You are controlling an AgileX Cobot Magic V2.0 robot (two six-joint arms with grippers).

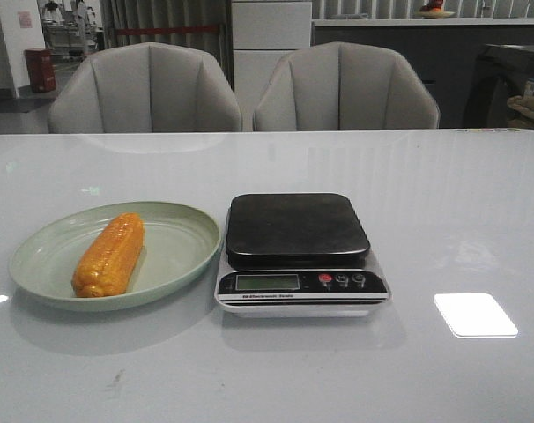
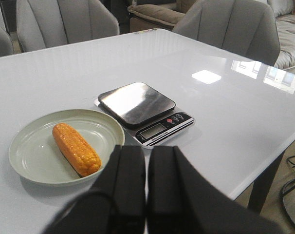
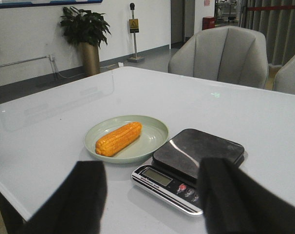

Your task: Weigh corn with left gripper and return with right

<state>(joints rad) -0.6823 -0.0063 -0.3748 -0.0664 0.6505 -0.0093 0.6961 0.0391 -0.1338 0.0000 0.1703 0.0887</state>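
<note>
The orange-yellow corn (image 1: 109, 255) lies on the pale green plate (image 1: 184, 247) at the left of the table; it also shows in the left wrist view (image 2: 75, 148) and the right wrist view (image 3: 119, 138). A kitchen scale (image 1: 298, 251) with a dark pan stands just right of the plate, its pan empty. My left gripper (image 2: 147, 151) is shut and empty, raised above the table on the near side of the plate and scale. My right gripper (image 3: 152, 170) is open and empty, raised above the table short of the scale (image 3: 191, 165). Neither arm shows in the front view.
Two grey chairs (image 1: 144, 88) stand behind the far table edge. A bright light reflection (image 1: 475, 315) lies on the table right of the scale. The table's near right edge and a leg (image 2: 264, 185) show in the left wrist view.
</note>
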